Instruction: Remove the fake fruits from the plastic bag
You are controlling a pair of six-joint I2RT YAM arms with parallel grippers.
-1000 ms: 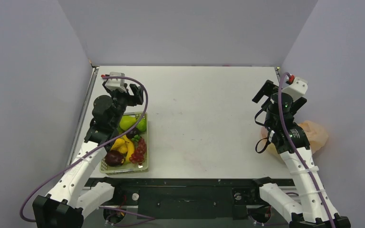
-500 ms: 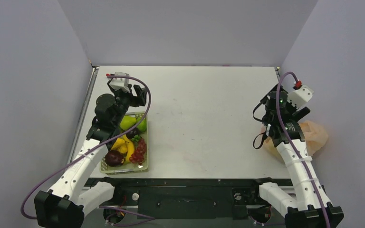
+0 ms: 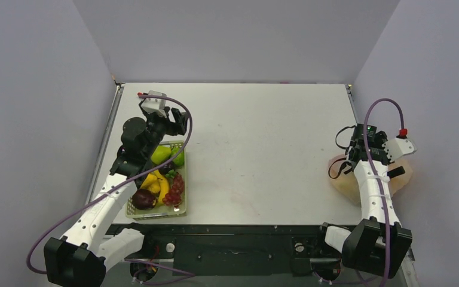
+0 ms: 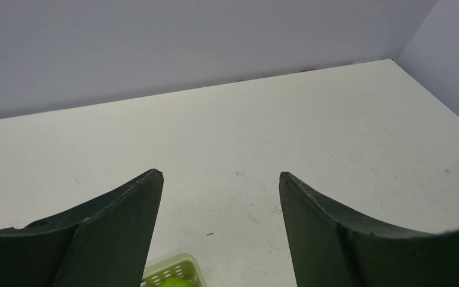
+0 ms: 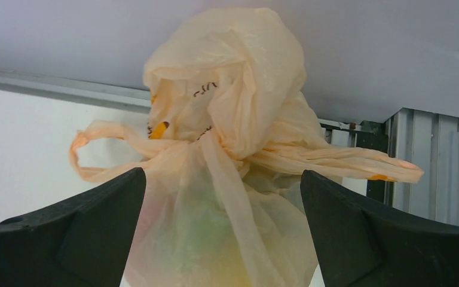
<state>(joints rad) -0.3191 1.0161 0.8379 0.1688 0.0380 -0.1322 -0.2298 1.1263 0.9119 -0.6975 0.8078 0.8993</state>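
The peach plastic bag [image 5: 233, 89] lies bunched and twisted at its neck, with loop handles trailing to both sides. Faint green, yellow and pink tints of fake fruits [image 5: 215, 239] show through its lower part. My right gripper [image 5: 222, 172] is open, its fingers either side of the bag's body without pinching it. From above, the bag [image 3: 342, 184] sits at the table's right edge under my right wrist. More fake fruits [image 3: 158, 179], yellow, green, red and dark purple, fill the green basket [image 3: 182, 210]. My left gripper [image 3: 176, 122] hovers open and empty beyond the basket.
The basket's far corner [image 4: 173, 269] shows just below my left gripper [image 4: 219, 174]. Grey walls close in the table on three sides. A metal rail [image 5: 48, 81] and the table's right edge run right behind the bag.
My right arm has swung right and down from above the table to over the bag, jaws still wide. The left gripper has shifted slightly to the right, still open.
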